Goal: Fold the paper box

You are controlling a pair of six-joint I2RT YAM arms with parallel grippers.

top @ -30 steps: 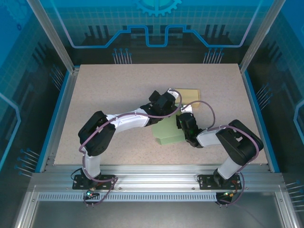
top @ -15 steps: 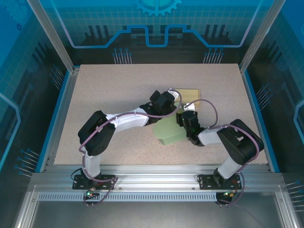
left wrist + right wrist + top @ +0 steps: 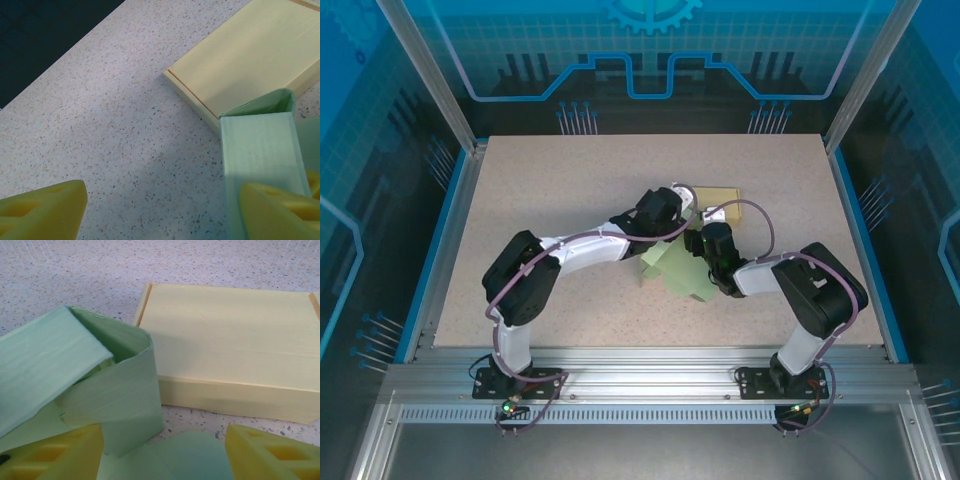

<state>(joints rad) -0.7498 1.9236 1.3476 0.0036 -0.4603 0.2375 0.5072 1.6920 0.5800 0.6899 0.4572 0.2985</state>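
Pale-green paper box [image 3: 675, 268] is sitting partly folded near the middle of the speckled bench [image 3: 550, 190], its panels lying at a slant and one wall curling up loosely at the far end. In the right wrist view that curled wall [image 3: 115, 385] is standing just in front of a flat yellow box [image 3: 225, 340], which is lying closed on the bench right behind the green one. The left claw [image 3: 670, 213] is hovering over the far left corner of the green box, its yellow fingers [image 3: 45, 207] spread wide, with a green panel [image 3: 260, 150] lying beside the right-hand finger. The right claw [image 3: 699, 243] is reaching in from the right side, only partly open, green paper lying low between its fingers [image 3: 272, 455].
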